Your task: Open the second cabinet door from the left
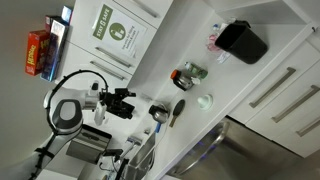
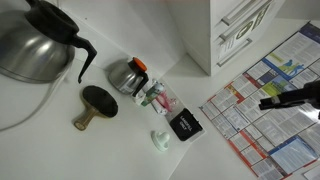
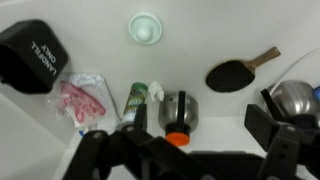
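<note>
The second cabinet door from the left [image 1: 118, 32] is a flat white door with a poster bearing a green header and green circle. It appears in both exterior views and lies flush with its neighbours. My gripper [image 1: 130, 103] hangs over the white counter, apart from the door and touching nothing. In the wrist view its fingers [image 3: 195, 128] stand wide apart and empty, above a small steel carafe [image 3: 178, 112]. It also shows in an exterior view [image 2: 288, 97] in front of a sheet of colourful papers.
On the white counter [image 3: 200, 40] lie a black box [image 3: 30, 55], a white cap [image 3: 145, 27], a pink bag [image 3: 80, 100], a green bottle [image 3: 135, 100] and a black paddle [image 3: 235, 75]. A large steel carafe [image 2: 35, 40] stands by. White drawer fronts [image 2: 240, 30] have long bar handles.
</note>
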Controlling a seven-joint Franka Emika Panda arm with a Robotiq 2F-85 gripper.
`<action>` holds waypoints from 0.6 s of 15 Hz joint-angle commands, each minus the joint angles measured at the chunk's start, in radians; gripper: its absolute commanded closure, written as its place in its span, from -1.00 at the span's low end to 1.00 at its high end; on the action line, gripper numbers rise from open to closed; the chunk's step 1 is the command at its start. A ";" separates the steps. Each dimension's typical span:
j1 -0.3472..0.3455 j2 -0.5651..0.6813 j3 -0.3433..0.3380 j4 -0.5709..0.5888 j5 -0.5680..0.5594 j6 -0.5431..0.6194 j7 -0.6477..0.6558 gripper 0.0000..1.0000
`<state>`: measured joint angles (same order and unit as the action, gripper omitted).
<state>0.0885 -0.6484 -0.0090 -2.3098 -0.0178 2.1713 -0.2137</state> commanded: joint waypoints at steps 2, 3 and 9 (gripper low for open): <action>0.089 0.046 -0.055 0.113 0.080 0.149 -0.117 -1.00; 0.089 0.057 -0.049 0.134 0.092 0.136 -0.098 -1.00; 0.073 0.043 -0.035 0.119 0.076 0.122 -0.077 -1.00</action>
<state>0.1671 -0.6061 -0.0483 -2.1938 0.0537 2.2955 -0.2880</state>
